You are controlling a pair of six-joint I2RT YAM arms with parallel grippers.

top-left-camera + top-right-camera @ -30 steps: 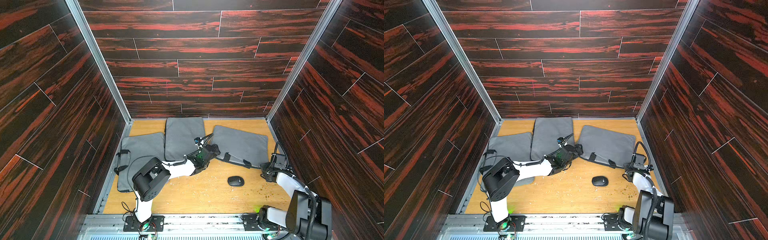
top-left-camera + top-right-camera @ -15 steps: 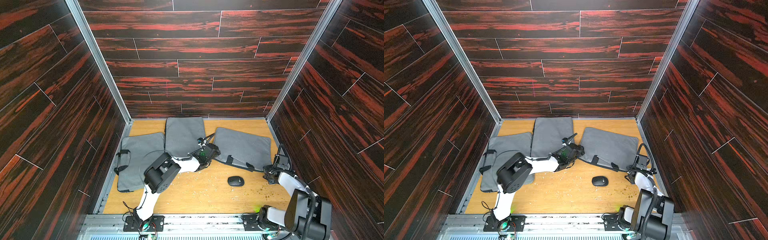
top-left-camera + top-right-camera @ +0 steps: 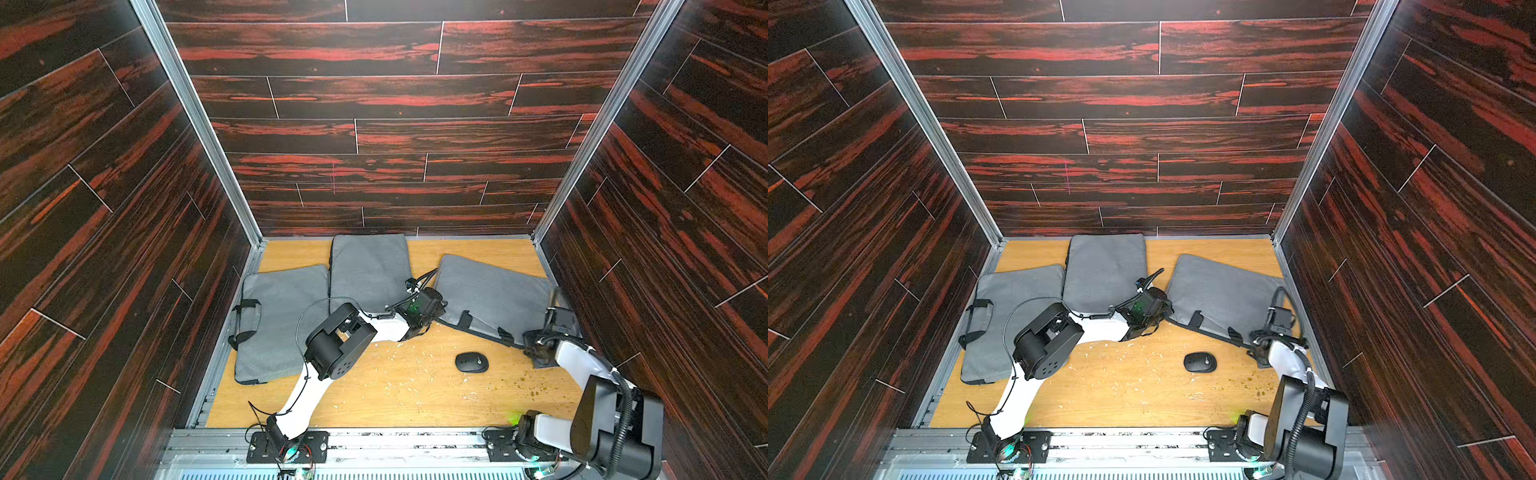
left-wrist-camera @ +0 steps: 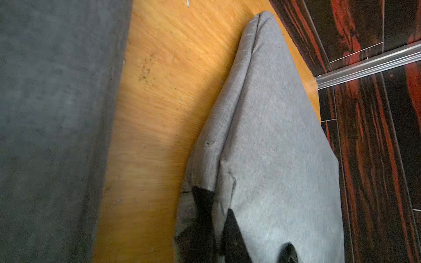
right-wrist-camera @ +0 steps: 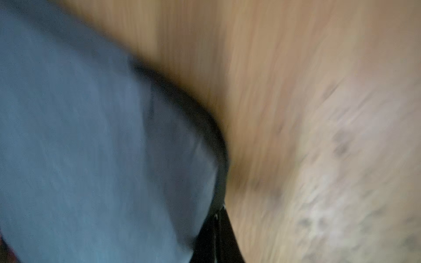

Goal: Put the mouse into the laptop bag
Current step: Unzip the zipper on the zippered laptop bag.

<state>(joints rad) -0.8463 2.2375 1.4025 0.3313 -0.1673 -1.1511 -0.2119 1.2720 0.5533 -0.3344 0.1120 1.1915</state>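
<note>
**A:** Where is the mouse?

**B:** The black oval computer mouse [image 3: 471,362] lies on the light wooden worktop [image 3: 386,399]. It is near the front edge of the grey fabric laptop bag [image 3: 494,293] but apart from it, roughly between the two arms. Nothing touches it.

**A:** And the left tool?

**B:** The left tool [image 3: 430,320] is clenched on the bag's near corner, on the left arm's side. In the left wrist view the cloth there is bunched up right at the tool.

**A:** The right one?

**B:** The right tool [image 3: 535,352] is clenched at the bag's other near corner. The right wrist view is blurred, but the bag's black edging [image 5: 205,127] runs straight into the tool, so it is grasping the bag.

**A:** Anything else there?

**B:** A middle grey bag [image 3: 370,270] reaches the back wall. A grey bag with black handles [image 3: 282,320] lies beside the left arm's elbow. Pale crumbs [image 3: 399,357] are scattered on the worktop.
</note>
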